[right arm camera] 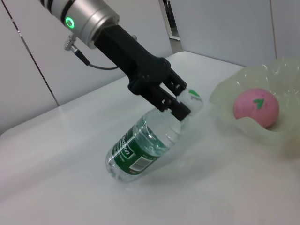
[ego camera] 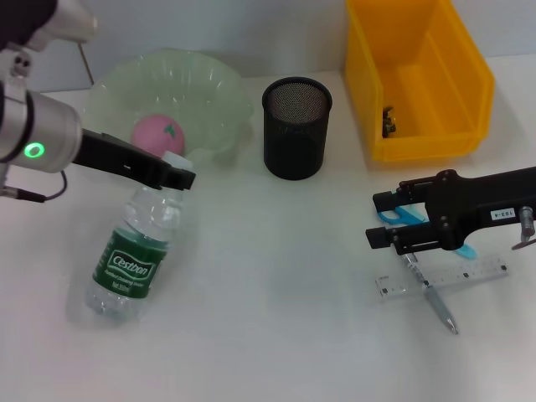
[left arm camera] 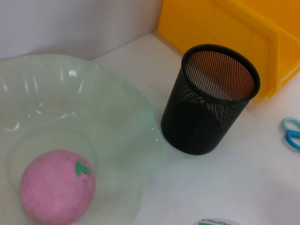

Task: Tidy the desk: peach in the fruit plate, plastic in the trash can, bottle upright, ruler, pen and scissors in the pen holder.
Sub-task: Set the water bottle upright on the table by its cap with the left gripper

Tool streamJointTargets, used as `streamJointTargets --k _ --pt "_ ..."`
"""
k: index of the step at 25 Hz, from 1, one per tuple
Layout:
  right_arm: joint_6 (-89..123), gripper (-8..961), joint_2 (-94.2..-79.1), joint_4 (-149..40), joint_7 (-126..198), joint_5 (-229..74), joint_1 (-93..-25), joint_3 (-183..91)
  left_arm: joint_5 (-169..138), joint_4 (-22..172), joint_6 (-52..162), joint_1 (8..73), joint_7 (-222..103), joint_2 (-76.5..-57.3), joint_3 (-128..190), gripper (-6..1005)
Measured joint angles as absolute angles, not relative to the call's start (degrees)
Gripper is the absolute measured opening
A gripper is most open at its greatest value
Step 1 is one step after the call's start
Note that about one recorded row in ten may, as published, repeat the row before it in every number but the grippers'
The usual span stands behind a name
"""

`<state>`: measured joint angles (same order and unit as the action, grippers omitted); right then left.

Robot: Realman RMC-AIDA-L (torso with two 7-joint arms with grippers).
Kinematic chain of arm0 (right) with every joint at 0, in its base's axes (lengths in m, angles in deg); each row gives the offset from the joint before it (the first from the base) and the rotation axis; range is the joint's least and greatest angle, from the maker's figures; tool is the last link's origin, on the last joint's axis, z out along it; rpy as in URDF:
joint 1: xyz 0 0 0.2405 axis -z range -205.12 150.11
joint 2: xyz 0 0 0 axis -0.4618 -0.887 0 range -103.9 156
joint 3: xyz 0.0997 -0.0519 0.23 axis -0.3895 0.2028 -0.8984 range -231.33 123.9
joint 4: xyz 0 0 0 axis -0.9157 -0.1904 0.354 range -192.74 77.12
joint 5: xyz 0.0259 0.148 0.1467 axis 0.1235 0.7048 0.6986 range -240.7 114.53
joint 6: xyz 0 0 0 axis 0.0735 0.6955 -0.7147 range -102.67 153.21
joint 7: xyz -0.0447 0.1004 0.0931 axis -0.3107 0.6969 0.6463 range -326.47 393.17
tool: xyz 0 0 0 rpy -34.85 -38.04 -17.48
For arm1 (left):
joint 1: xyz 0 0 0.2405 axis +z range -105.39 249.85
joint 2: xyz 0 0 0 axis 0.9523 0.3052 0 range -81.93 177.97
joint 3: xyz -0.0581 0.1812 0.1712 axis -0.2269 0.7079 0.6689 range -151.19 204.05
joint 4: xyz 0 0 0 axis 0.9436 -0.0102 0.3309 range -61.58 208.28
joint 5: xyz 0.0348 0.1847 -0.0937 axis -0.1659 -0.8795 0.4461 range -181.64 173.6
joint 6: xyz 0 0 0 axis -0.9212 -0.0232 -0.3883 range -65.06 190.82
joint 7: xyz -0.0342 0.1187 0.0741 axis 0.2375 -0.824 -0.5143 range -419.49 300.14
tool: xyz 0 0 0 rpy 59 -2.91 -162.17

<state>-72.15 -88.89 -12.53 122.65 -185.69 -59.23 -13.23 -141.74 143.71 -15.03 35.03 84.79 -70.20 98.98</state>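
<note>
Head view: the left pincer (ego camera: 177, 177) grips the neck of the tilted bottle (ego camera: 134, 251) near the counter's left edge. The right pincer (ego camera: 387, 219) hovers mostly open above the scissors (ego camera: 400, 215).

Right wrist view: the bottle is light, smooth and slippery; hold below the cap (right arm camera: 192, 99).

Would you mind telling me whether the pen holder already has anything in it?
No, the left wrist view looks down into the black mesh pen holder and shows only its bare inside.
</note>
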Motion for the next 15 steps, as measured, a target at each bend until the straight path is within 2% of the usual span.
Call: streamJointTargets --k 15 --pt "-72.4 689 -88.8 -12.4 123.1 -185.5 -59.2 -13.3 -138.9 148.7 -17.2 36.6 82.6 -70.15 94.7 473"
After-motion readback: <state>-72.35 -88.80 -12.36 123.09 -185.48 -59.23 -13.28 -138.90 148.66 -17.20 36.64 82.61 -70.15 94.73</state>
